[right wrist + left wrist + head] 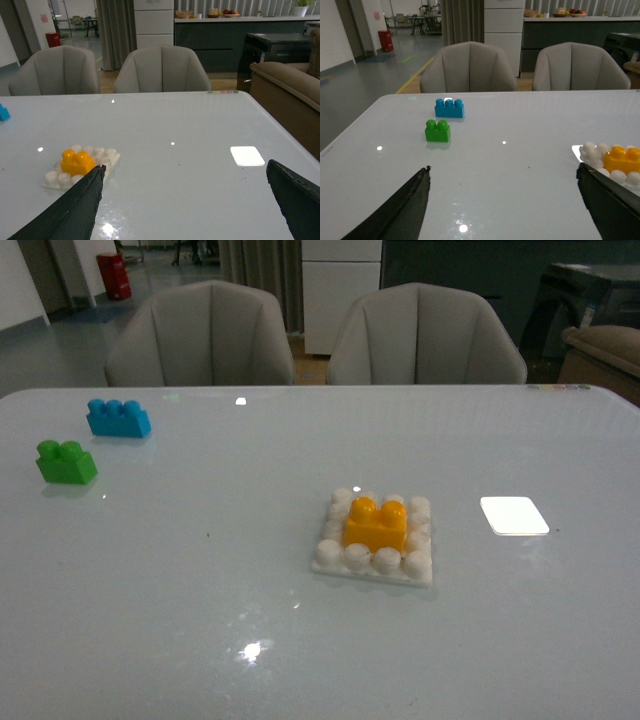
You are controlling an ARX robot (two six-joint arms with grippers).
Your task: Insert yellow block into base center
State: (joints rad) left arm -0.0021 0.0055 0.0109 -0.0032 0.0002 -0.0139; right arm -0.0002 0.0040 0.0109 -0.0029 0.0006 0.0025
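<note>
- So the yellow block (375, 524) is sitting on the base (372, 568), studs up, right in the middle of the stud grid, with white studs showing around it on all sides.
- Base lies flat on the white table (200, 620), nothing touching it besides the block.
- Just off to the right of the base there's a flat glowing white rectangle (514, 515), near it but clearly apart.
- Way off to the left of the base, well apart, the green two-stud brick (66, 461) and beyond it, farther back, the blue three-stud brick (118, 418). Those two are near each other but not touching.
- Behind the table from the base: two grey chairs (200, 335), side by side.
- Left gripper (502, 210): fingers (402, 210) spread wide, nothing between them, the base and block peeking in beside one finger.
- Right gripper (185, 207): same deal, fingers (70, 210) splayed wide and empty, the base with the block just past one finger, the glowing rectangle nearer the other.
- Neither arm shows up in the front view.
</note>
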